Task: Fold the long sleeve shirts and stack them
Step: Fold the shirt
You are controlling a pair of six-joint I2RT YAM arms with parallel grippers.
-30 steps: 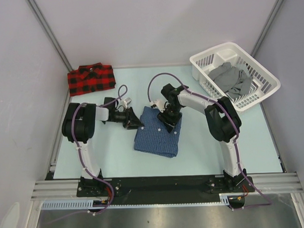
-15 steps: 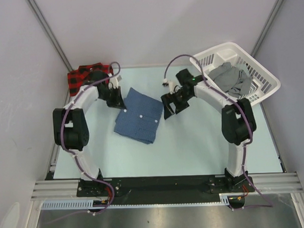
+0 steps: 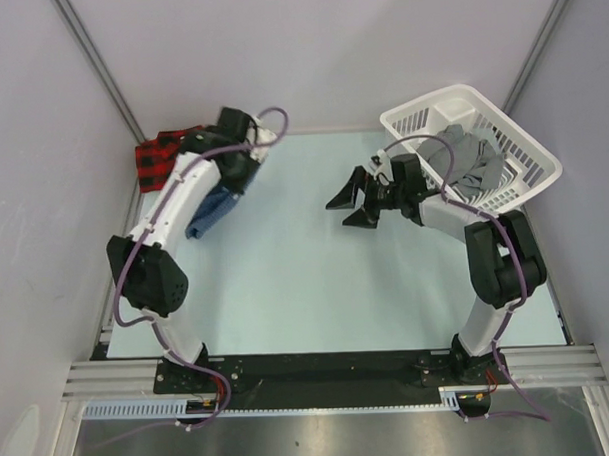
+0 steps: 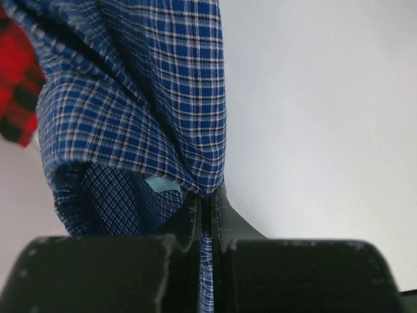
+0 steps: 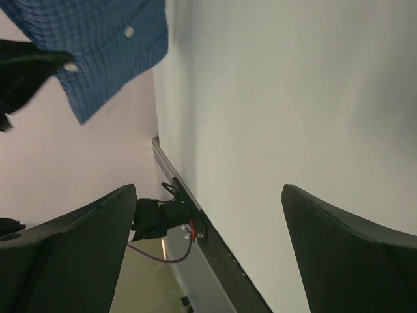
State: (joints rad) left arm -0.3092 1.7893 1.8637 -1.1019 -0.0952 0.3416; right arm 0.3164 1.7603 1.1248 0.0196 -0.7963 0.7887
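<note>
Now carries the blue check shirt [image 3: 210,211], pinched in the closed left gripper [image 4: 207,203], from the middle over beside the red plaid shirt [image 3: 157,158], right gripper [image 3: 349,206] wide apart and empty; probably about to stack.

blue shirt [image 5: 111,52] upper left, tool [image 5: 208,189] spread wide

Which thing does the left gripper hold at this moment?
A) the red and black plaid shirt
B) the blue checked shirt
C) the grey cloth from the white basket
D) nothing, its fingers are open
B: in the left wrist view the left gripper is pinched shut on a fold of the blue checked shirt, while the red plaid shirt sits outside its grip.
</note>
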